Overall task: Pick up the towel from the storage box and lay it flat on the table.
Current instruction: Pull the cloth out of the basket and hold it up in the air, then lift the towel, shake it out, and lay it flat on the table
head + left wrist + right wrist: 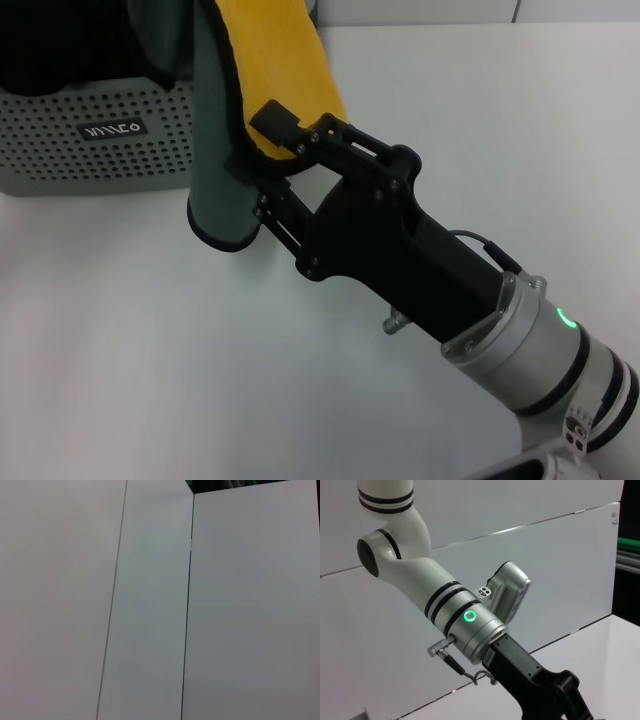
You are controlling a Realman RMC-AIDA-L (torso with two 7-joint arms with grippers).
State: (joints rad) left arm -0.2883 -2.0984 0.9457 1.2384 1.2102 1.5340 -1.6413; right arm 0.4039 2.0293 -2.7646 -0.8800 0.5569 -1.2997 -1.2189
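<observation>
The towel (218, 190) is at my right gripper (258, 148), which is still open around its black-stitched edge. Its yellow face (285, 55) is toward the right and its teal face toward the left. The towel's lower rounded corner dangles a little above the table (140, 350), just in front of the right end of the storage box (60, 150). The towel's top runs out of the head view. My left gripper does not show in the head view. The left wrist view holds only white panels.
A black fabric bundle (60, 40) lies in the storage box at the back left. The right wrist view shows a white arm with a green ring light (469, 615) and a black gripper body (540, 685), its fingers cut off by the frame edge.
</observation>
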